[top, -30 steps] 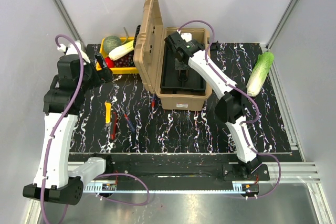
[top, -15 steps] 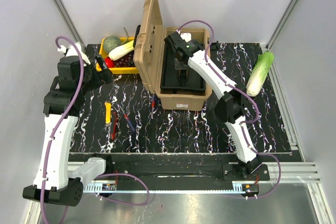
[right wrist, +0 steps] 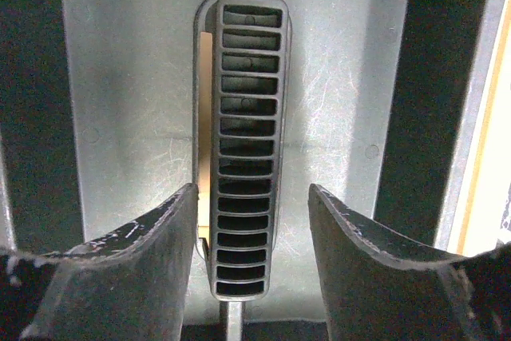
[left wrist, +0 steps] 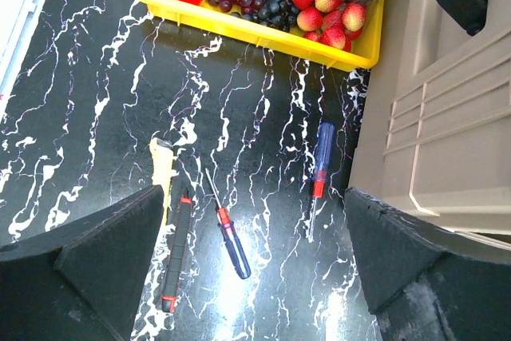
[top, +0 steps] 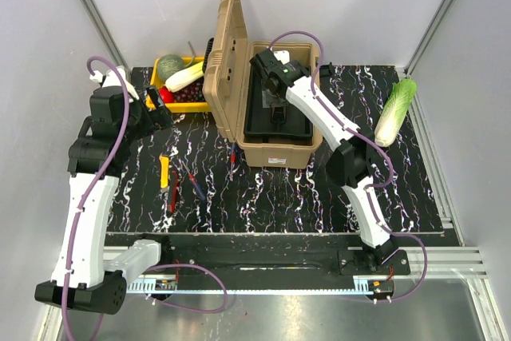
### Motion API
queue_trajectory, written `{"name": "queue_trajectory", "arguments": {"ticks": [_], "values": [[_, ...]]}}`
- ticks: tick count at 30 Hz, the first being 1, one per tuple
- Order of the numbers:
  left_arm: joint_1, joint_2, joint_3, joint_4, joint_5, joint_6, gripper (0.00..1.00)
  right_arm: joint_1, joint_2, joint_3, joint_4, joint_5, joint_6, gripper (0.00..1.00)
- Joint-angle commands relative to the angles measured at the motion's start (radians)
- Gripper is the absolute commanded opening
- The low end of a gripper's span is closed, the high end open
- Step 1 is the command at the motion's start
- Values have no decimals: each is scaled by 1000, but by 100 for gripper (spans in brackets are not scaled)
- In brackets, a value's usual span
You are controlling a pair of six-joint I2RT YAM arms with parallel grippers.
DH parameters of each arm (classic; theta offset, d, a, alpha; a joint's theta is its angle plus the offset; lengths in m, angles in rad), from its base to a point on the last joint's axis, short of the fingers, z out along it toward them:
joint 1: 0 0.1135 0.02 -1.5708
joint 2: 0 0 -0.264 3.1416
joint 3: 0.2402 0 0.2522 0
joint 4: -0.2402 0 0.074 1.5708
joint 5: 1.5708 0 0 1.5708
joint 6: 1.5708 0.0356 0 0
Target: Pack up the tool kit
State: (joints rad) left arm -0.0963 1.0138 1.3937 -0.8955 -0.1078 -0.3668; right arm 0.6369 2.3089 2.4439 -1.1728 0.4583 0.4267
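Right claw (right wrist: 251, 197) is down inside the open tan toolbox (top: 275, 153), jaws parted. The black tray's ribbed handle (right wrist: 246, 117) sits right between its fingers, a gap on each side, nothing gripped. Left claw (left wrist: 253, 193) hangs spread wide over the mat, and beneath it lie a blue screwdriver (left wrist: 322, 149), a smaller screwdriver (left wrist: 227, 233), a red-black tool (left wrist: 176, 253) and a yellow tool (left wrist: 162, 169), with the toolbox just off to its right

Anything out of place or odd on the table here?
The cabbage lies alone by the right edge of the table, far from the produce crate at the far left. Nothing looks spilled or damaged; the loose tools beside the open toolbox are simply not packed yet.
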Motion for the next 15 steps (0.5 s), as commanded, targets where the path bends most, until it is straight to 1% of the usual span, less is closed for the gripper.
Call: {"name": "queue_trajectory", "arguments": {"ticks": [1, 7, 11, 15], "values": [[0, -12, -22, 44, 8, -11, 99, 1, -83, 43, 15, 11, -17, 63], [3, 2, -73, 43, -15, -50, 99, 1, -144, 34, 41, -4, -34, 64], [7, 35, -148, 44, -43, -93, 99, 1, -226, -9, 82, -13, -42, 70], [29, 91, -246, 43, -44, -135, 99, 1, -333, -95, 145, -36, -57, 75]]}}
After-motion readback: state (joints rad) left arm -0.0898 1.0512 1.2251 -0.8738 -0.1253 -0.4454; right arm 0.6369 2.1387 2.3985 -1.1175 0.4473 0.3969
